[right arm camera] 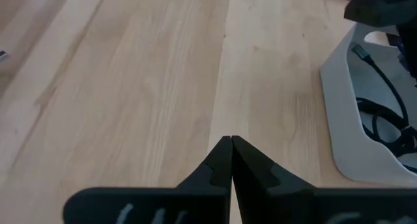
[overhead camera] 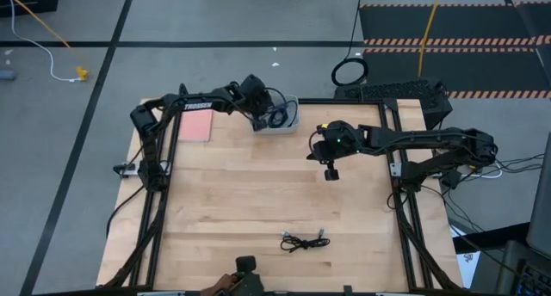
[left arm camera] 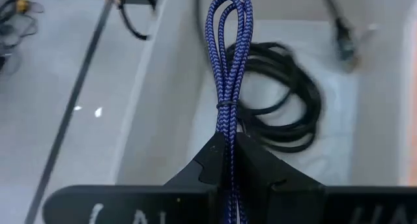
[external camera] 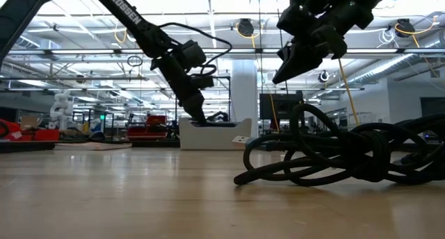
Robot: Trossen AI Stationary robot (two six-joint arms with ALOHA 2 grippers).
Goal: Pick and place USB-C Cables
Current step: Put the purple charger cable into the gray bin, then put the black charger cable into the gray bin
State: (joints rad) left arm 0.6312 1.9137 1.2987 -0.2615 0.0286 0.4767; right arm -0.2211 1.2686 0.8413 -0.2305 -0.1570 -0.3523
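A: While the left end effector [left arm camera: 229, 160] is hung over the white tray [overhead camera: 291, 121] at the far edge of the worktop [overhead camera: 258, 201], its fingers are seen clamped together on the blue-purple cable [left arm camera: 228, 74], which is stretched out as a folded loop beyond the fingertips, right above the tray floor.

B: Agreed. A black coiled cable [left arm camera: 280, 97] is seen lying inside the tray, just under and beyond that loop, so one is already binned.

A: And the right end effector [right arm camera: 230, 146]? Fingers are pressed together on nothing, held in the air above bare wood, with the tray off to one side of it.

B: Yep. The other black cable [overhead camera: 304, 241] is left loose on the worktop, well apart from both end effectors, toward the near edge. In the low view it's sprawled big in the foreground.

A: A pink pad [overhead camera: 195, 126] is also spotted beside the left arm.
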